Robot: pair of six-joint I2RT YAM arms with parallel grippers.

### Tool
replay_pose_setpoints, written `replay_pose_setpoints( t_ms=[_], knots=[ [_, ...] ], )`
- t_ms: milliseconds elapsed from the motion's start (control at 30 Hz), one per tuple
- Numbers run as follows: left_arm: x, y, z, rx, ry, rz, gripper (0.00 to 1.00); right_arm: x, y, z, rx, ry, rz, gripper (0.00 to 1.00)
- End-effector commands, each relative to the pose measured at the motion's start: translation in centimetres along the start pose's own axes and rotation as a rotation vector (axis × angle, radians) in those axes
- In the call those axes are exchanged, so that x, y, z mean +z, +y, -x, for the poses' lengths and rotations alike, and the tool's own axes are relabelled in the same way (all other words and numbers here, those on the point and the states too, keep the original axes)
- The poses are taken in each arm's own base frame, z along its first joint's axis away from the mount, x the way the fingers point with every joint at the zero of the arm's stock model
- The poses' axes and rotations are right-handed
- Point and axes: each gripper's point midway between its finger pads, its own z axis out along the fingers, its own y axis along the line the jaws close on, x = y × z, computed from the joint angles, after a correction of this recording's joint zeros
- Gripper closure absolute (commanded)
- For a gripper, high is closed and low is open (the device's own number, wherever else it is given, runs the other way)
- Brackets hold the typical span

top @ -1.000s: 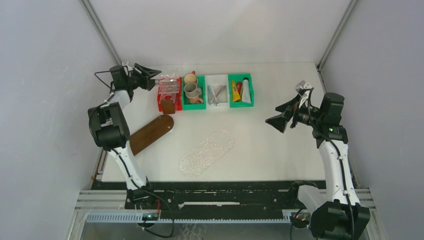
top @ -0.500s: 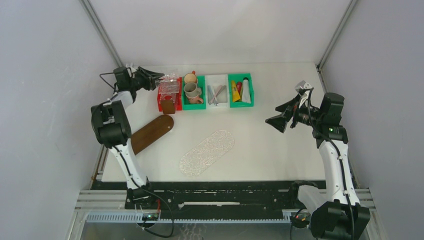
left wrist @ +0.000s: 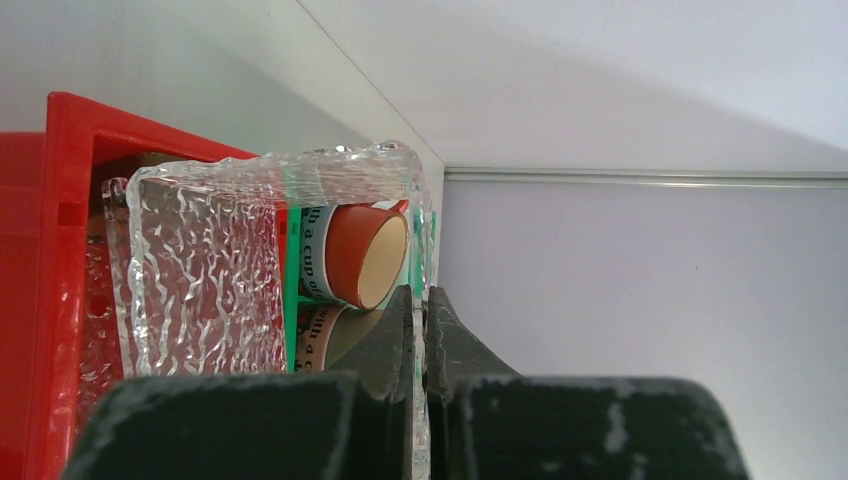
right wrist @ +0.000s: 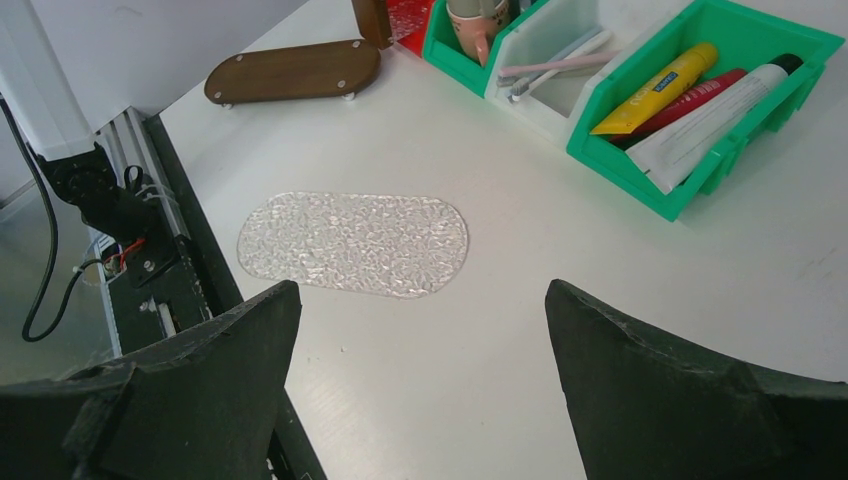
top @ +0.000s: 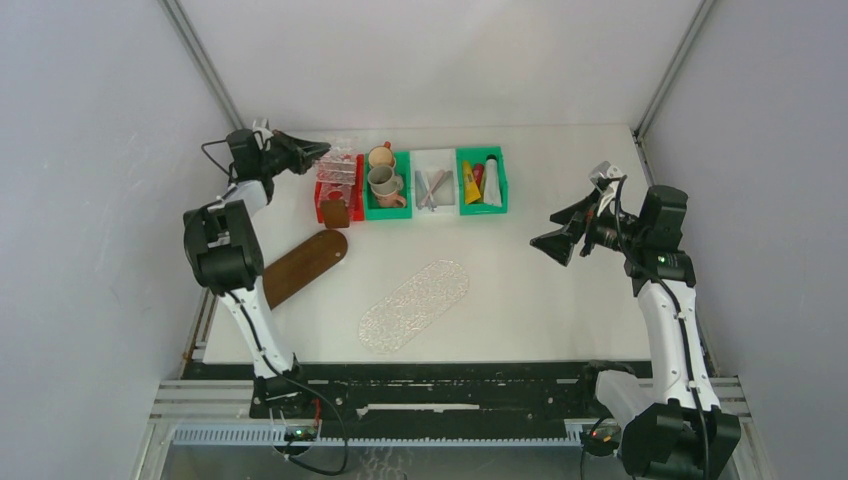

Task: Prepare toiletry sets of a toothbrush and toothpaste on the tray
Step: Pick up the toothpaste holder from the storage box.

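The only writing that can be read is on two ceramic mugs (left wrist: 350, 258) in the left wrist view. The dark letters on the terracotta-and-white one say "th a cup", and the rest is cut off. The mugs are seen through the open gap beside a clear rippled panel. The yellow toothpaste tube (right wrist: 655, 88) has blue print too small to read.

The left fingers (left wrist: 395, 345) are pressed together on the right edge of a clear, ripple-textured plate (left wrist: 200, 270). The plate stands upright in a red plastic bin (left wrist: 60, 250), at the upper left of the overhead frame. The right fingers (right wrist: 200, 400) are spread wide with nothing between them, above the white bench (right wrist: 560, 330) at the right.

The yellow tube, a red tube (right wrist: 695, 98) and a white tube (right wrist: 720, 118) lie side by side in a green plastic bin (right wrist: 700, 195). Slim pink and pale toothbrushes (right wrist: 560, 67) lie in the white bin (right wrist: 545, 35) just beside it. Both bins sit at top centre overhead, well apart from the clear pebbled oval tray (right wrist: 350, 240) lying flat mid-bench. A dark brown wooden oval tray (right wrist: 295, 70) lies near it, not touching.

The left wrist view shows the pinch most clearly. The right wrist view alone separates the tubes and brushes clearly.
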Motion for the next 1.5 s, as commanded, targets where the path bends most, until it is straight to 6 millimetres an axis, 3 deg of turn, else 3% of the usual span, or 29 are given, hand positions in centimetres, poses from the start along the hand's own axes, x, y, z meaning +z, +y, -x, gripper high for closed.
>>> replay_pose_setpoints(
  t_ms=[0,400,600,733,900,1033,1200,1467],
  knots=[
    [-0.9,-6.1,1.3,0.138,-0.025,-0.119,1.00,0.0,0.2,0.3,-0.051,-0.008,0.005,0.00],
    [-3.8,-13.8,1.5,0.273,-0.111,-0.248,1.00,-0.1,0.5,0.4,-0.061,-0.012,0.006,0.00],
    [-5.7,-16.9,0.4,0.273,-0.138,-0.337,1.00,-0.1,0.6,0.5,-0.063,-0.013,0.006,0.00],
    [-8.2,-18.9,-1.8,0.291,-0.189,-0.411,1.00,-0.2,0.6,0.5,-0.066,-0.014,0.007,0.00],
    [-12.6,-21.2,-6.5,0.318,-0.288,-0.533,1.00,-0.1,0.7,0.5,-0.066,-0.013,0.009,0.00],
    [-15.6,-20.0,-11.2,0.330,-0.389,-0.540,1.00,-0.1,0.8,0.4,-0.067,-0.012,0.014,0.00],
    [-18.6,-16.4,-15.8,0.274,-0.506,-0.516,1.00,-0.1,0.9,0.4,-0.069,-0.015,0.018,0.00],
    [-19.3,-8.5,-21.2,0.139,-0.561,-0.388,1.00,0.0,1.0,0.3,-0.069,-0.017,0.024,0.00]
  ],
)
